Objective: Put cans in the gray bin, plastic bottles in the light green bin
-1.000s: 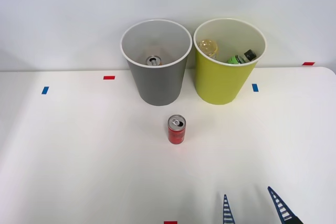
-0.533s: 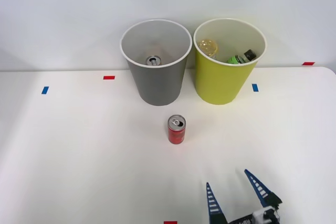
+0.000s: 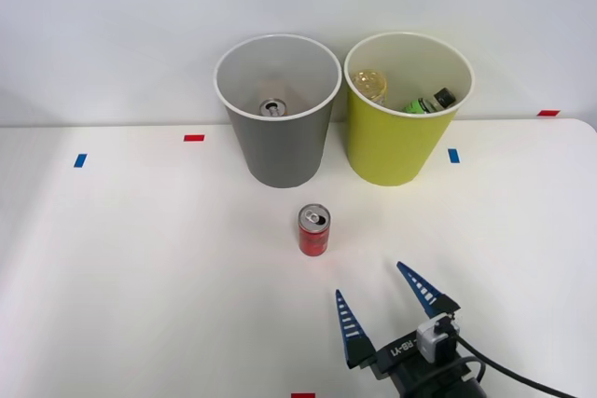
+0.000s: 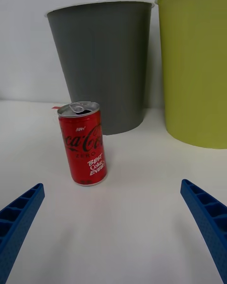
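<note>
- The white worktop [image 3: 140,267] stretches out in front of me, with small red and blue tape marks [image 3: 194,138] scattered near its edges.
- The gray bin [image 3: 278,109] stands upright toward the far side of the worktop, a little left of centre in the front view. It has a white rim and a pale inside. In my wrist view it rises behind the red can, apart from it.
- The light green bin [image 3: 407,107] stands upright just to the right of the gray one, the two close together but not touching, as far as I can tell. It has the same tapered shape and white rim.
- My right gripper [image 3: 385,303] hovers over the near part of the worktop, to the right of the red can and nearer to me. Its two blue ribbed fingers [image 3: 349,325] are spread wide, with nothing between them. In the wrist view the fingers sit at the two lower corners with bare worktop between them.
- The red can [image 3: 313,229] stands upright on the worktop, in front of the gray bin and well clear of my fingers. Its silver top is opened, and white lettering runs down its side.
- A clear yellowish bottle [image 3: 370,85] lies inside the light green bin, against its left wall.
- A green bottle [image 3: 427,102] with a dark cap lies tilted beside it in the same bin.
- A second can [image 3: 272,107] sits at the bottom of the gray bin, silver top up.
</note>
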`<action>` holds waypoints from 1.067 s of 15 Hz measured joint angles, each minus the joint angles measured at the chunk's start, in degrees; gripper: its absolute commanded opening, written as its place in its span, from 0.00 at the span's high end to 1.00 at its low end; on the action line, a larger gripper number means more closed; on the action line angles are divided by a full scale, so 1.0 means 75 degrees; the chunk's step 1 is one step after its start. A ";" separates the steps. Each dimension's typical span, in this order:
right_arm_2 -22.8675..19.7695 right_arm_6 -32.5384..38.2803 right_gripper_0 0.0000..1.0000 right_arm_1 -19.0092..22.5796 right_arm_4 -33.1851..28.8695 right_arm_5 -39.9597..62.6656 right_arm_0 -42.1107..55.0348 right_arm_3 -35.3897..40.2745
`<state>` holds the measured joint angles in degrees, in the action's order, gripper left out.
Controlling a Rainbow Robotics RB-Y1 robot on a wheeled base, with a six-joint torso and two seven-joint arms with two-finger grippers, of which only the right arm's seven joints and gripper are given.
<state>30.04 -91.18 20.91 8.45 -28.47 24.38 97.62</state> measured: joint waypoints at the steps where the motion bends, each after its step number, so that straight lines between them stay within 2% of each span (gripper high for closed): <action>1: -0.0019 -0.0024 0.00 -0.0106 0.0014 -0.0071 -0.0119 -0.0162; 6: 0.0012 -0.0169 0.00 -0.0692 0.0003 0.0652 -0.0928 -0.0278; 10: 0.0019 -0.0229 0.00 -0.0861 0.0019 0.1146 -0.1310 -0.0348; 16: 0.0030 -0.0366 0.00 -0.1356 -0.0004 0.0876 -0.2153 -0.1501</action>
<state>30.26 -93.93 10.74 8.42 -21.90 8.23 86.37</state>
